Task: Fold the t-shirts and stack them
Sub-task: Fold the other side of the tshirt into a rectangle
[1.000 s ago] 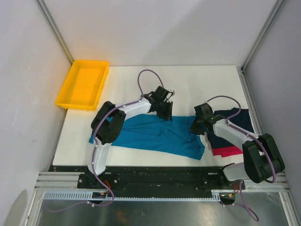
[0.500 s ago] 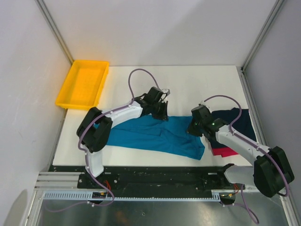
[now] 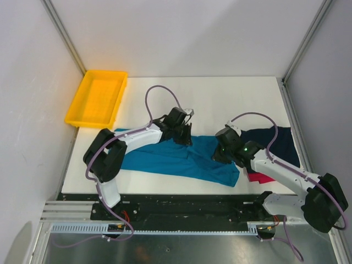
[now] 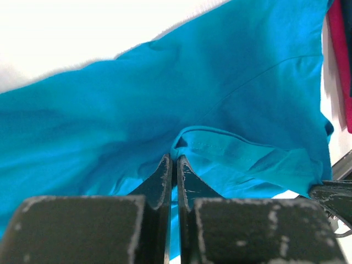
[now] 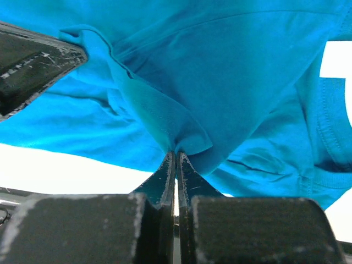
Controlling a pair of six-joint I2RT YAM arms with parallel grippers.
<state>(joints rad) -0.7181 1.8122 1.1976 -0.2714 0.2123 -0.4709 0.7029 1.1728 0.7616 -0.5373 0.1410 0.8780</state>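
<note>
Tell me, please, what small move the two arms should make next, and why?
Probably lift and carry the pinched fold toward the near edge: both the left pincer and right pincer are shut on the teal t-shirt, which lies spread out.

Overhead camera looks down; close wrist cameras share teal t-shirt (image 3: 165, 159) (image 4: 220, 82) (image 5: 220, 66).

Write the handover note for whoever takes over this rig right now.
Left gripper: shut, pinching a fold of the teal-blue t-shirt in from its far edge.
Right gripper: shut on the same shirt, nearer its right end.
The teal-blue t-shirt lies spread across the near middle of the table. The dark navy t-shirt lies at the right, with the red-pink t-shirt showing at its near edge.
Done: both pinches are taken; the navy and red-pink shirts are already folded and stacked.
Left: fold the teal-blue shirt and add it to the stack.
</note>
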